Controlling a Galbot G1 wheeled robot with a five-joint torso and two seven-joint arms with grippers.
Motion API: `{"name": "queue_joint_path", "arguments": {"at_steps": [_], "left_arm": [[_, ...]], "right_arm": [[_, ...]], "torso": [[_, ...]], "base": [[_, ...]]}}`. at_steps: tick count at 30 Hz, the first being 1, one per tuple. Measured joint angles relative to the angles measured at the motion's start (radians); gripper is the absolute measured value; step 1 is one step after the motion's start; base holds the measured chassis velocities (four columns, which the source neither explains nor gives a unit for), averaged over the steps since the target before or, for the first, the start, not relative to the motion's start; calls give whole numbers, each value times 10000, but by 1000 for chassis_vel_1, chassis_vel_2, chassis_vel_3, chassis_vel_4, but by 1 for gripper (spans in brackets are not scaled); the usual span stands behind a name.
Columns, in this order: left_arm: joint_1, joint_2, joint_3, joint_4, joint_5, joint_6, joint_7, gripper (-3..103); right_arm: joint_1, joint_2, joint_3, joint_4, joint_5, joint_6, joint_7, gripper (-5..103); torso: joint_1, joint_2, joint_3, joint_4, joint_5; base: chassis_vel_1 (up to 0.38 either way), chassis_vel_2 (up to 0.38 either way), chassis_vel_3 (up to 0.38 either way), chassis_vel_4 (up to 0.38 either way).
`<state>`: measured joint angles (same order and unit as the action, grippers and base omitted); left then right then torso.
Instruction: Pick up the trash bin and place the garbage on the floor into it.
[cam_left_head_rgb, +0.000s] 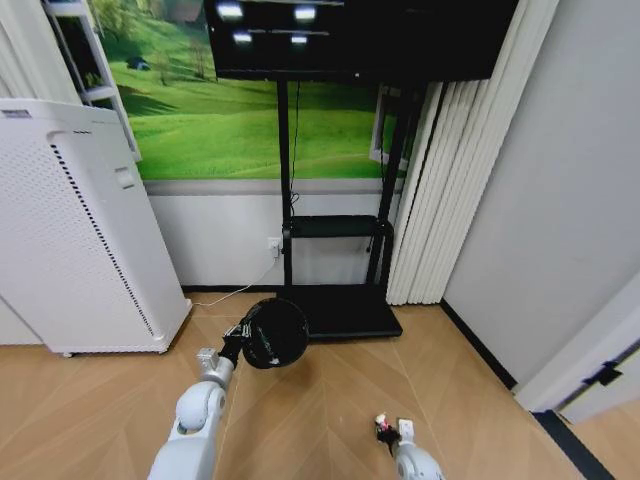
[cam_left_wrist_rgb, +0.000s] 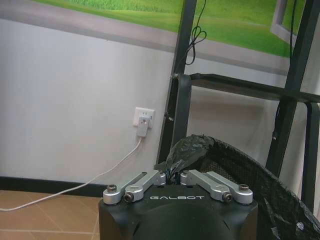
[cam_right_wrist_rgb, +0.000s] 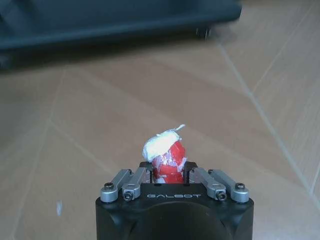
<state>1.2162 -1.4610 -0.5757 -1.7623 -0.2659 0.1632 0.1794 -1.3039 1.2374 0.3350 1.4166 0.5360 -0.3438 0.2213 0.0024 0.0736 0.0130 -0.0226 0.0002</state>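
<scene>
Our left gripper (cam_left_wrist_rgb: 172, 176) is clenched on the rim of the trash bin (cam_left_head_rgb: 274, 333), pinching a fold of the black liner bag (cam_left_wrist_rgb: 187, 148) that lines it. In the head view we see the bin held off the floor (cam_left_head_rgb: 330, 410), tipped so that its round mouth faces up toward our camera, just in front of the front edge of the black TV stand base (cam_left_head_rgb: 345, 312). From the left wrist the mesh wall of the bin curves away to one side, with the stand's dark uprights, a wall socket (cam_left_wrist_rgb: 143, 118) and its white cable behind it.

Our right gripper (cam_right_wrist_rgb: 171, 172) is closed tight on a red-and-white wrapper (cam_right_wrist_rgb: 168, 152), one piece of the garbage; the crumpled white end sticks out past the fingertips. The gripper hovers low over the parquet, with the near edge of the stand base across the far side of the right wrist view. In the head view the same gripper sits near the bottom edge, well apart from the bin, with a bit of red and white at its tip (cam_left_head_rgb: 384, 423).

The white perforated cabinet (cam_left_head_rgb: 75, 235) stands on the floor against the wall to our left, beside the stand. Pale curtains (cam_left_head_rgb: 445, 190) hang to the right of the stand.
</scene>
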Motion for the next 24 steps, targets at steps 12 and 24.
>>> {"name": "queue_joint_path", "arguments": {"at_steps": [12, 24], "left_arm": [[-199, 36, 318, 564, -77, -5, -113, 7], [-775, -562, 1578, 1223, 294, -72, -354, 7]], "right_arm": [[11, -236, 646, 4713, 1658, -972, 967, 29], [-205, -132, -559, 7197, 1599, -1481, 705, 29]], "torso": [[0, -1, 0, 2, -6], [0, -1, 0, 0, -1]], "base": [[0, 0, 0, 0], [0, 0, 0, 0]]}}
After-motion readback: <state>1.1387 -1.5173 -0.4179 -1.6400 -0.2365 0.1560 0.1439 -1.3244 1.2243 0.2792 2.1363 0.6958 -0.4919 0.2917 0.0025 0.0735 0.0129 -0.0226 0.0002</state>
